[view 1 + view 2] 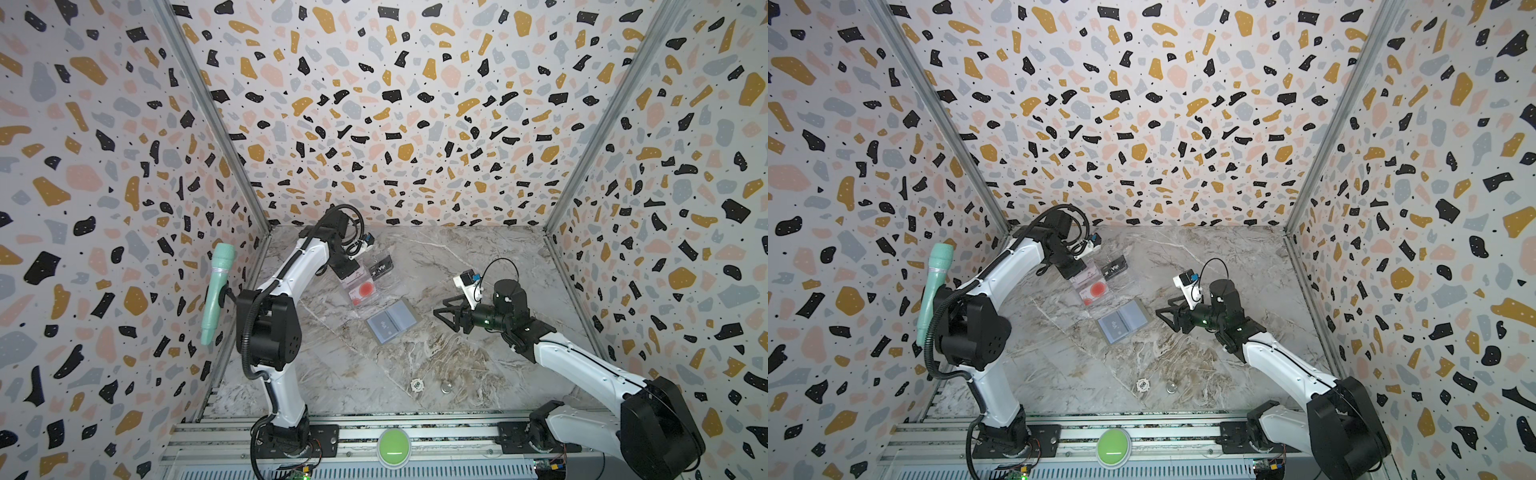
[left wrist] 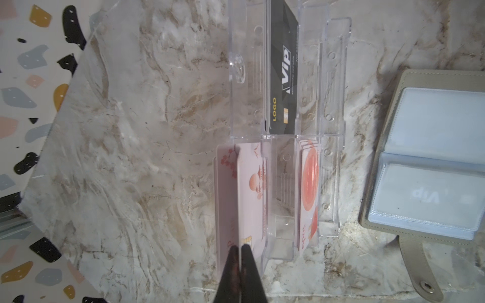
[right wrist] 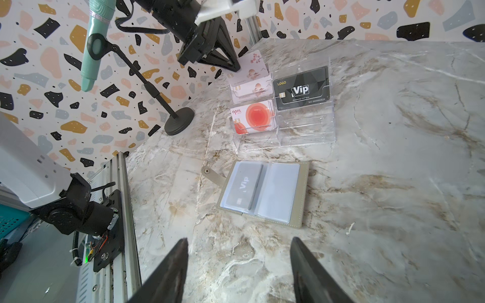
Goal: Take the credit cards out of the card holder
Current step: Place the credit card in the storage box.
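Left claw pinching white-pinkish card over clear tray, right claw spread apart, empty, near card holder

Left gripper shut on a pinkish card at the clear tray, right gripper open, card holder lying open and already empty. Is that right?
Not quite: the card holder is not empty; the right wrist view shows a Vip card in one of its sleeves. The rest stands: left gripper shut on a pinkish card at the clear tray, right gripper open.
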